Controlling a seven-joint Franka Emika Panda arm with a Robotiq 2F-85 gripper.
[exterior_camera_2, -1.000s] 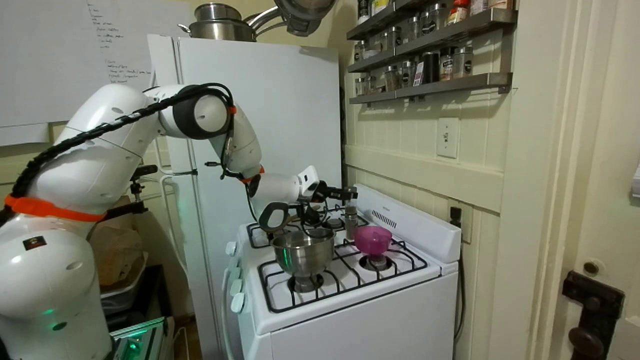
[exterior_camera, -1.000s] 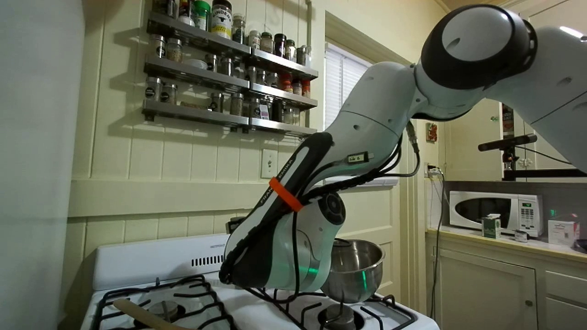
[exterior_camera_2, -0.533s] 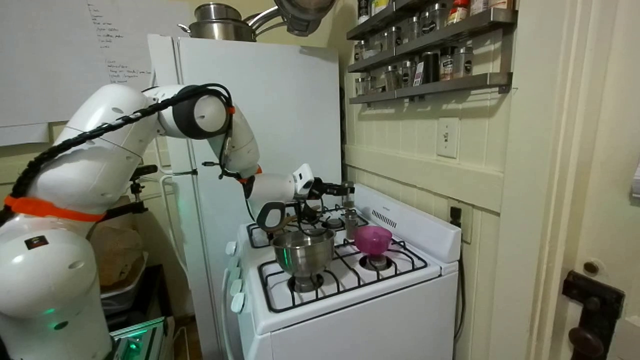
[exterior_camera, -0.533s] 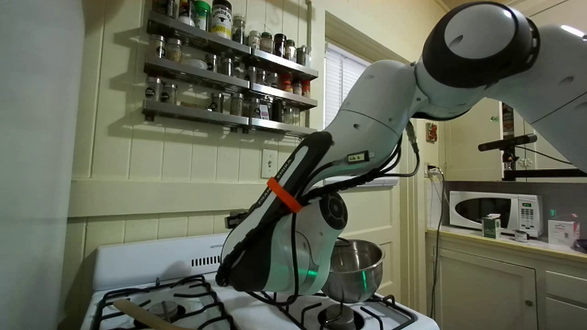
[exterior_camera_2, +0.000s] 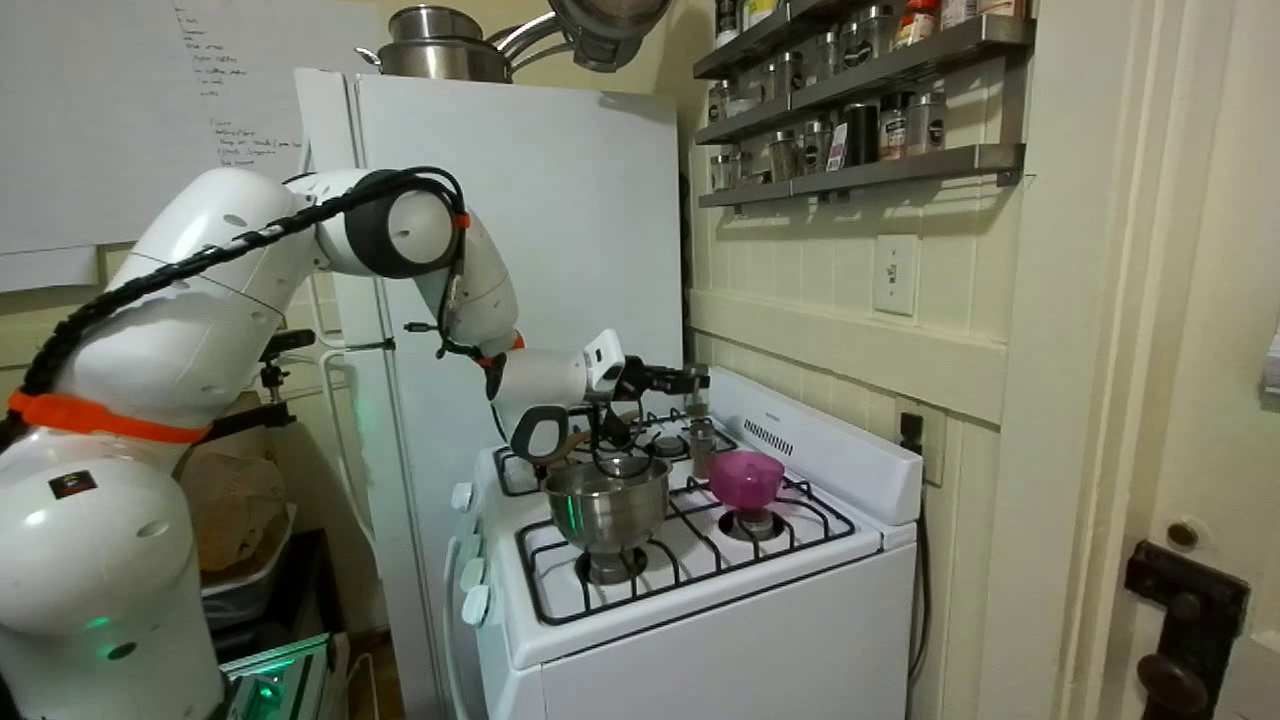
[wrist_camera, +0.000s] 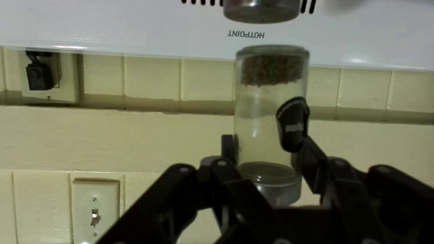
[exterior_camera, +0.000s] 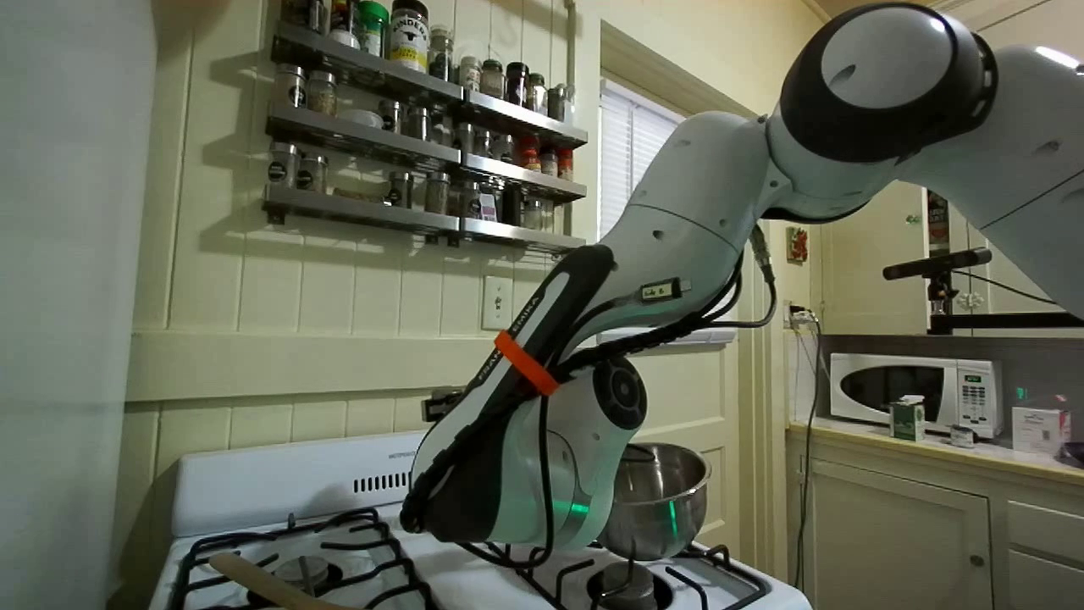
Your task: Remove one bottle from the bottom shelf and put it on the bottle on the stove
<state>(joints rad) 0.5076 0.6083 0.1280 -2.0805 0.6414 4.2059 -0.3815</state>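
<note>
My gripper (wrist_camera: 266,150) is shut on a clear glass spice bottle (wrist_camera: 257,125) with a silver lid, dark label and a little reddish-brown spice at its base. The wrist view stands upside down. In an exterior view the gripper (exterior_camera_2: 690,378) holds this bottle (exterior_camera_2: 697,402) upright just above the bottle on the stove (exterior_camera_2: 702,448). That lower bottle's silver lid (wrist_camera: 261,13) shows in the wrist view, with a gap to the held bottle's base. The bottom shelf (exterior_camera_2: 900,173) carries several jars; it shows too in an exterior view (exterior_camera: 364,213), where the arm mostly hides the gripper.
A pink bowl (exterior_camera_2: 746,480) sits beside the lower bottle on the stove (exterior_camera_2: 700,620). A steel bowl (exterior_camera_2: 608,505) stands on the front burner. The stove's back panel (exterior_camera_2: 820,440) rises behind. A wooden handle (exterior_camera: 262,580) lies over a burner grate.
My gripper has risen slightly and drawn back a little from the wall with the held bottle. Over the last half second it has barely moved. The lower bottle and bowls have not moved.
</note>
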